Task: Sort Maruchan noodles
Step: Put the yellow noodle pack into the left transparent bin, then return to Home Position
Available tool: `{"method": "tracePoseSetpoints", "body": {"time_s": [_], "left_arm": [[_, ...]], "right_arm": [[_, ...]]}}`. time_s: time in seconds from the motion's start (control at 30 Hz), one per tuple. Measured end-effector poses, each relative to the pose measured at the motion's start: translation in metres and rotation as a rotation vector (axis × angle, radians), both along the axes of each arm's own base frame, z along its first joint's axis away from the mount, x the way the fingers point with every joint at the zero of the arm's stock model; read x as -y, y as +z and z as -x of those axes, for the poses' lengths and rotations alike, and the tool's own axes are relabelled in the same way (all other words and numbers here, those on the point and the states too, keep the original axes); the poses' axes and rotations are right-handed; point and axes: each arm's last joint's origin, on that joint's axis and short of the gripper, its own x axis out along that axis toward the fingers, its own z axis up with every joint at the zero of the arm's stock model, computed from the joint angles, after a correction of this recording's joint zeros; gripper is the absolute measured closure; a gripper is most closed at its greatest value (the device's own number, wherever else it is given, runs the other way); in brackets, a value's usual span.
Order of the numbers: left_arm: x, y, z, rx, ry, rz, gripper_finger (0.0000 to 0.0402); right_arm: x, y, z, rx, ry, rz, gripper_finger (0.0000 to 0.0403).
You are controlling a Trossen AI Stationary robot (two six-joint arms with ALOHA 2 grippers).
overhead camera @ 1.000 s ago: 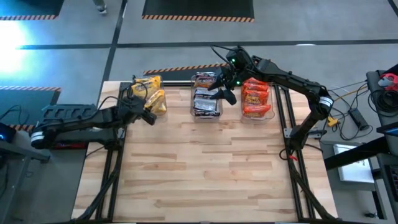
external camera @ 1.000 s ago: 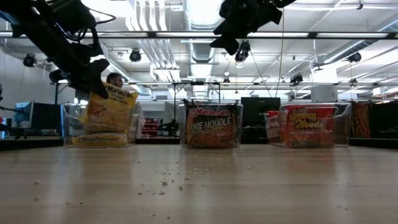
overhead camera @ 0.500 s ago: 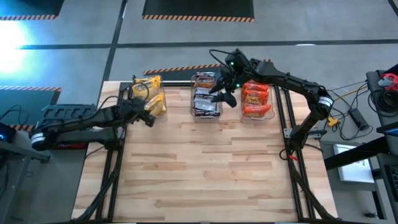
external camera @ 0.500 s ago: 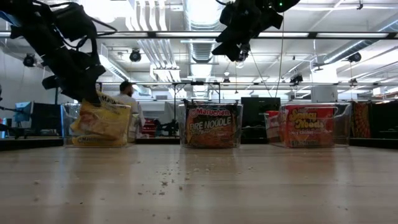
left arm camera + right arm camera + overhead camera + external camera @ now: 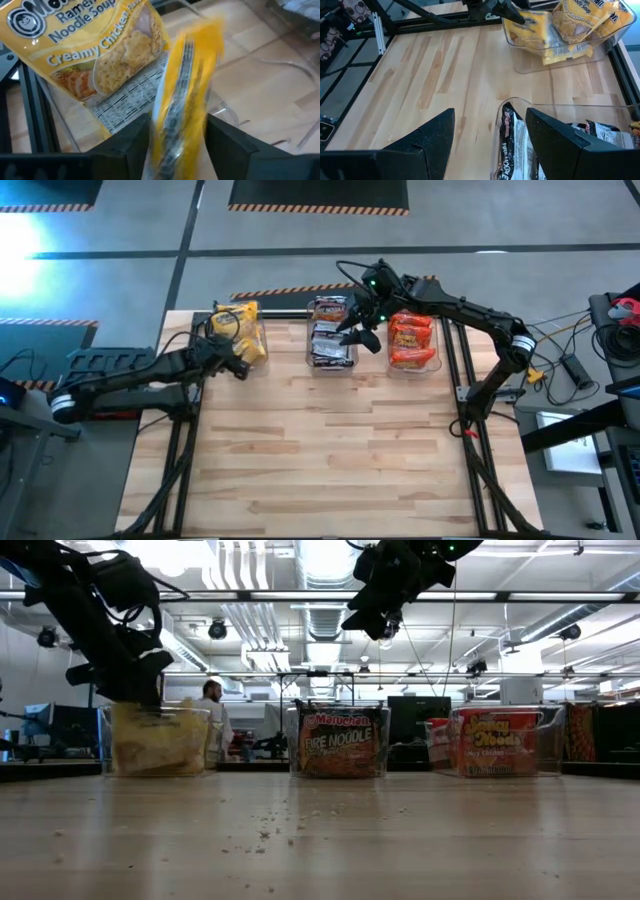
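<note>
While the left gripper (image 5: 177, 145) straddles a blurred yellow ramen packet (image 5: 187, 90) over the yellow bin (image 5: 240, 332), its hold cannot be confirmed. The packet could catch the rim and fall outside. The right gripper (image 5: 490, 125) hangs open, empty, above the dark-packet bin (image 5: 331, 340).

Yellow wrappers with orange and white print are seen on the noodle packets (image 5: 243, 330) just beside the black left gripper (image 5: 237, 362). On one yellow packet (image 5: 95, 55) the words are printed in dark blue and white, with a black-and-white nutrition table below. The packet between the fingers (image 5: 185, 100) is shown edge-on, yellow with a dark pattern. Under the black right gripper (image 5: 360, 335), dark brown packets (image 5: 330, 340) with red and white lettering are seen. Red-orange packets (image 5: 411, 338) are kept beside it. The table (image 5: 330, 460) is of pale wood with light brown grain.
</note>
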Motion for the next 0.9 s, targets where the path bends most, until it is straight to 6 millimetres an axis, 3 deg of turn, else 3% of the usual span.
{"method": "tracePoseSetpoints", "body": {"time_s": [0.2,0.4,0.63,0.77,0.9], "left_arm": [[0.000,-0.002,0.002,-0.031,0.029,-0.009,0.0203],[-0.004,0.001,0.005,-0.076,0.147,-0.135,0.0196],[-0.005,0.018,0.000,-0.017,0.128,-0.138,0.0196],[-0.005,0.031,-0.001,0.036,0.103,-0.147,0.0196],[-0.001,0.036,0.002,0.090,0.046,-0.132,0.0196]], "right_arm": [[0.000,0.000,0.000,0.000,0.000,0.000,0.0170],[0.000,0.000,0.000,-0.001,-0.001,-0.001,0.0170],[0.001,0.001,0.001,-0.018,-0.037,0.009,0.0170],[0.004,0.012,0.009,-0.033,-0.148,0.069,0.0170],[0.003,0.015,0.021,-0.067,-0.146,0.075,0.0170]]}}
